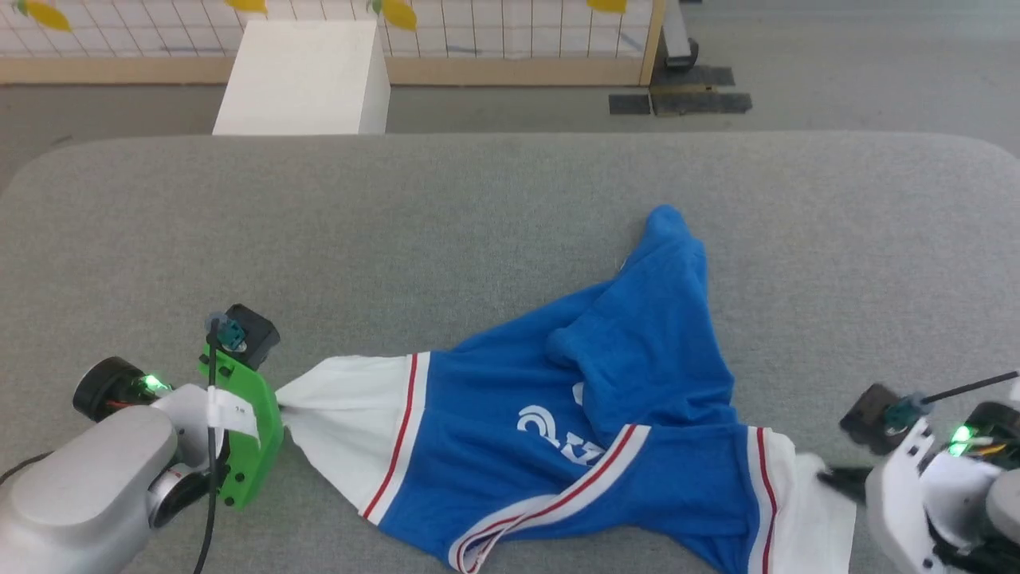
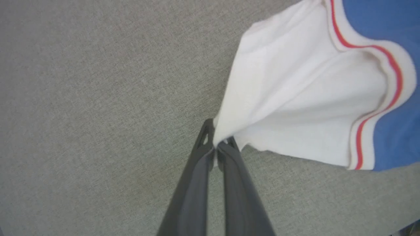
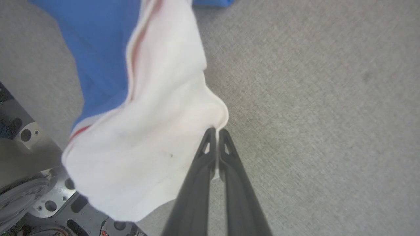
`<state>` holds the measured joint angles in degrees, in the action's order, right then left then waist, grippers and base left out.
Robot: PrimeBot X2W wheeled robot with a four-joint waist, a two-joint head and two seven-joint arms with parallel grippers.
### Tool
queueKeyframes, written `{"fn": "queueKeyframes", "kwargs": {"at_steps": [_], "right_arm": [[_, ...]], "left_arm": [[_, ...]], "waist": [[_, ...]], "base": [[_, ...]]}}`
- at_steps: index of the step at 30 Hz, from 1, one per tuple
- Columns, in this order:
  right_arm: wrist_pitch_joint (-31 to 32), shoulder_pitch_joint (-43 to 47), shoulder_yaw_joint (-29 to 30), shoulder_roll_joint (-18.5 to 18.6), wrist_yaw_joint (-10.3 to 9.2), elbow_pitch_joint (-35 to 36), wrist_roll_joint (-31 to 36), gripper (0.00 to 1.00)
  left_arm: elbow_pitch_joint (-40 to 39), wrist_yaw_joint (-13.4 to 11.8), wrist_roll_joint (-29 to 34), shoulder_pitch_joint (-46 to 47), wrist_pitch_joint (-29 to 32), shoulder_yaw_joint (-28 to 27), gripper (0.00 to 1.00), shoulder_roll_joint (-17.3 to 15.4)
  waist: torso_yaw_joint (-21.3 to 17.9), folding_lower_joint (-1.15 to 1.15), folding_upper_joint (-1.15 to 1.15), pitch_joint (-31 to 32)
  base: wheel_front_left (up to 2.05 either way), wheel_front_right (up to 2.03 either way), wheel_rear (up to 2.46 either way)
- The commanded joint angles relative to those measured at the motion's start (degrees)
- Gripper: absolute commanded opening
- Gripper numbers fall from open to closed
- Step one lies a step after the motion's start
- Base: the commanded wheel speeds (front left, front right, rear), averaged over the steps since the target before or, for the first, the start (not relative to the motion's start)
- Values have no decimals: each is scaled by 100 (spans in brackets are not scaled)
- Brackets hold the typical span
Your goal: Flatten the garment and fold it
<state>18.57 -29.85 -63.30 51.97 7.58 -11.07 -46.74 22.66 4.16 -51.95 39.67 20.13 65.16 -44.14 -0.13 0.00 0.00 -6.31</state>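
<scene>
The garment (image 1: pixel 510 414) lies along the near edge of the grey tabletop (image 1: pixel 398 223), spanning from left of centre to the right corner. It is drawn out between the arms but not flat: a blue flap of the body is doubled over toward the far edge, and the print is partly covered. The left claw (image 2: pixel 218 144) is pinched closed on the tip of one white sleeve (image 2: pixel 295 98), and the right claw (image 3: pixel 216 137) is likewise closed on the other white sleeve (image 3: pixel 157 131). Assessment: flattening is under way but incomplete, and no fold has been made.

Royal-blue garment (image 1: pixel 494 414) with white, red-striped sleeves and white print, on plain grey tabletop (image 1: pixel 398 223).
</scene>
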Motion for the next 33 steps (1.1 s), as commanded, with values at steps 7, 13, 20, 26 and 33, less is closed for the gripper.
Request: {"fn": "queueKeyframes", "kwargs": {"at_steps": [7, 13, 20, 26, 33], "right_arm": [[-998, -147, 1190, 249, -9, 312, 384, 0], [-1516, -169, 2718, -196, -9, 362, 842, 0], [-1516, -517, 4107, -810, -9, 509, 1839, 0], [-1316, -1481, 4674, -1325, -9, 441, 2326, 0], [-1155, -3002, 4783, -1605, -9, 55, 2928, 0]], "left_arm": [[-540, -277, -255, 22, -358, -443, 0, -284], [-1045, -499, -80, 519, -730, -824, 0, -366], [-975, -658, 181, 1535, -1058, -1274, 0, -38], [-469, -651, 239, 2474, -1152, -1563, 0, 431], [389, -598, 358, 3755, -1458, -1901, 0, 1012]], "waist": [[-102, 0, 0, 395], [-37, 0, 0, 486], [46, 0, 0, 365], [85, 0, 0, -77], [109, 0, 0, -988]], "base": [[0, 0, 0], [0, 0, 0], [0, 0, 0], [0, 0, 0], [0, 0, 0]]}}
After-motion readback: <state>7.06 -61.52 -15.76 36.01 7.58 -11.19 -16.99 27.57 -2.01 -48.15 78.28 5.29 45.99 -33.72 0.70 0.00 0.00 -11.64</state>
